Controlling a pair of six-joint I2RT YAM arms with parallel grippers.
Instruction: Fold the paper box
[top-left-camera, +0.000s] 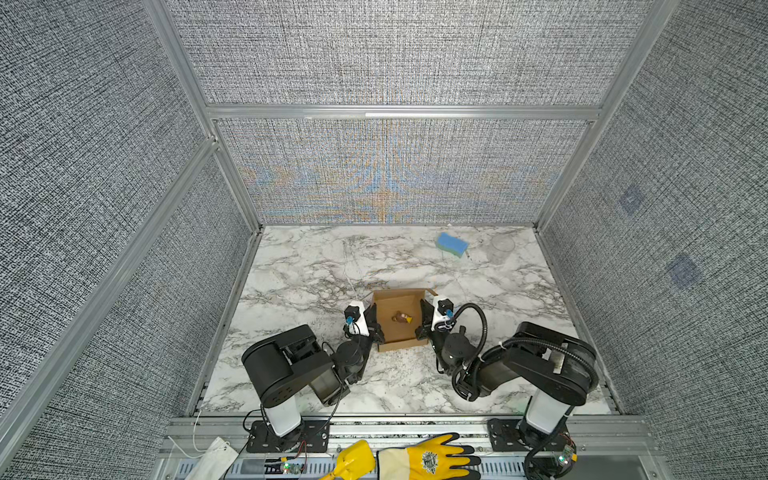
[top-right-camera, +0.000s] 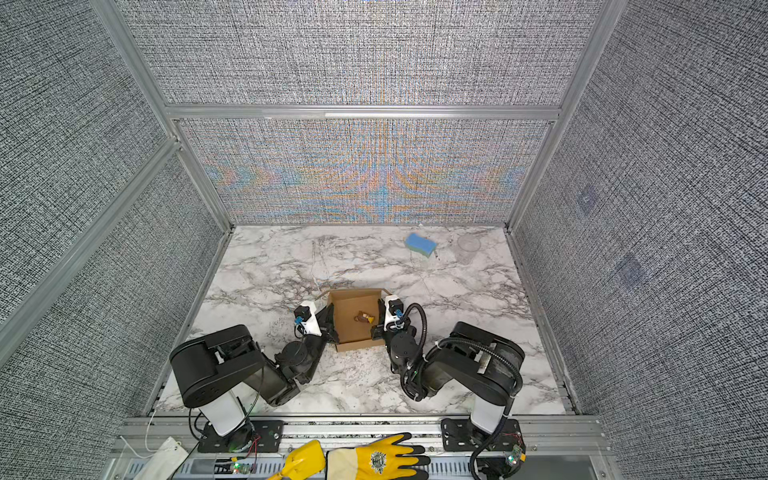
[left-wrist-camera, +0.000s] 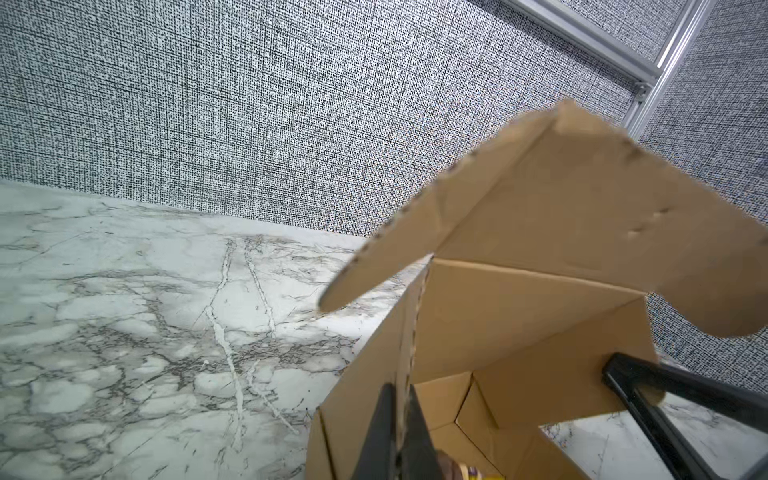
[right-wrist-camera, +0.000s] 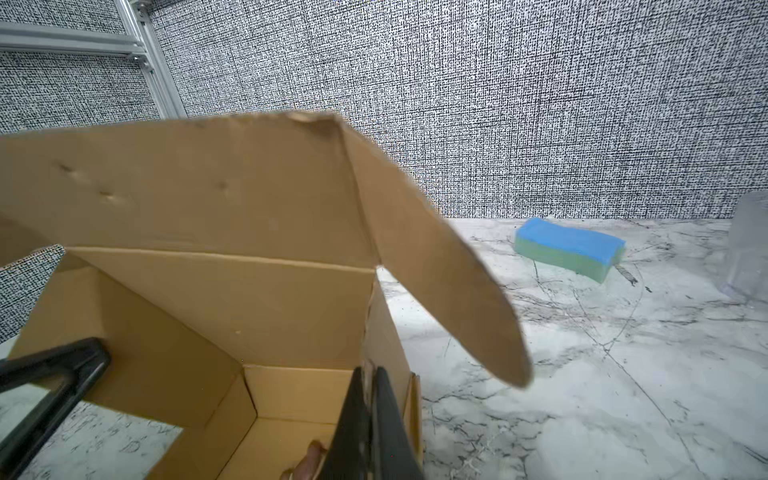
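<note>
yellow glove (top-left-camera: 428, 459) is lying on the rail at the near edge, in front of my two bases. past it, the box (top-left-camera: 402, 345) is sitting on the table (top-left-camera: 311, 270), close to my side and about midway across, right between my two arms. it is standing folded up as an open tray, and a small brown and yellow thing (top-left-camera: 402, 318) is lying on its floor.

my left gripper (left-wrist-camera: 399, 436) is pinching the box's left wall, one finger sitting inside and one outside, with the cardboard edge running up between them. my right gripper (right-wrist-camera: 370, 415) is pinching the right wall in the same way, pressed together on the cardboard. from my left wrist i am also seeing a finger (left-wrist-camera: 648, 382) of the right gripper resting against the opposite wall.

the lid (left-wrist-camera: 582, 208) is standing up from the far wall, roughly upright, so in both top views it is showing nearly edge-on. its two side flaps are hanging loose and splaying outward: the left flap (left-wrist-camera: 395, 249) is angling down past the box's left corner, and the right flap (right-wrist-camera: 449, 299) is drooping past the right corner, touching nothing.

well apart from the box, the sponge (right-wrist-camera: 569, 249) is lying near the far right of the table, blue side up, and a clear cup (right-wrist-camera: 752, 249) is standing near it, further right.
</note>
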